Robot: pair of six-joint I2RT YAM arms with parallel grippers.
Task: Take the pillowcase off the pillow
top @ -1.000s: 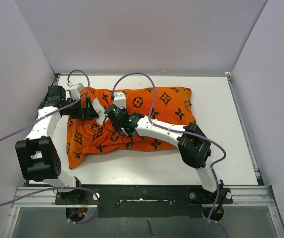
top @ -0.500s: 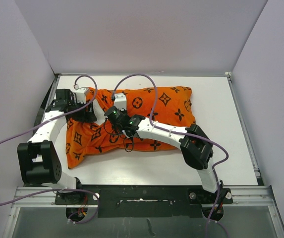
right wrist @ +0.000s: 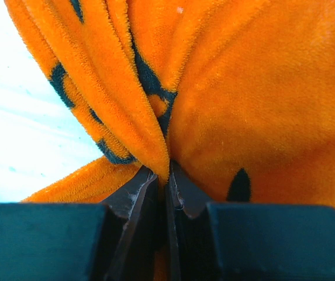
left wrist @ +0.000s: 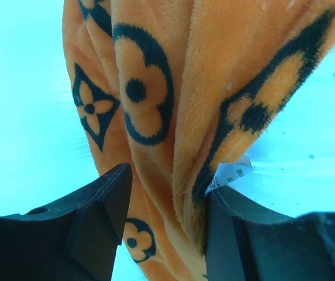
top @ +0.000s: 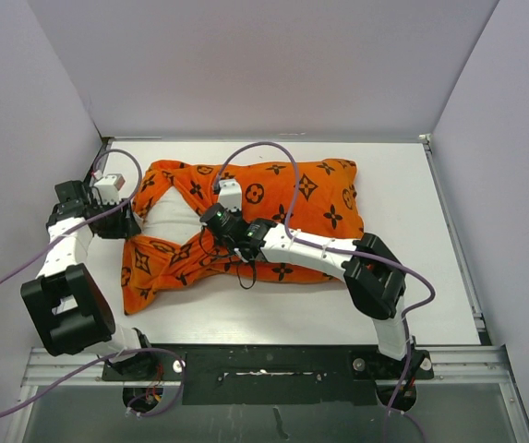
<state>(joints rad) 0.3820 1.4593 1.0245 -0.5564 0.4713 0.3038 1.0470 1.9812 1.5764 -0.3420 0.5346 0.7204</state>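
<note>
The orange pillowcase (top: 306, 198) with dark flowers and stars lies across the middle of the table. Its left end is pulled open, and the white pillow (top: 174, 221) shows in the gap. My left gripper (top: 122, 223) is at the far left, partly open around a bunched fold of the pillowcase (left wrist: 155, 88). The fabric fills the space between its fingers (left wrist: 167, 188), and a small white tag (left wrist: 230, 174) peeks out beside the right finger. My right gripper (top: 212, 220) sits on top of the pillow, its jaws shut tight on a thin ridge of pillowcase (right wrist: 168, 170).
Grey walls close in the white table (top: 421, 277) on the left, back and right. The left wall is close to my left arm (top: 61, 258). Purple cables (top: 264, 148) loop over the pillowcase. A metal rail (top: 264, 355) runs along the near edge.
My left gripper has partly closed around the pillowcase's open end and drawn it left toward the wall, uncovering white pillow. The right gripper has kept its pinch and barely shifted.
</note>
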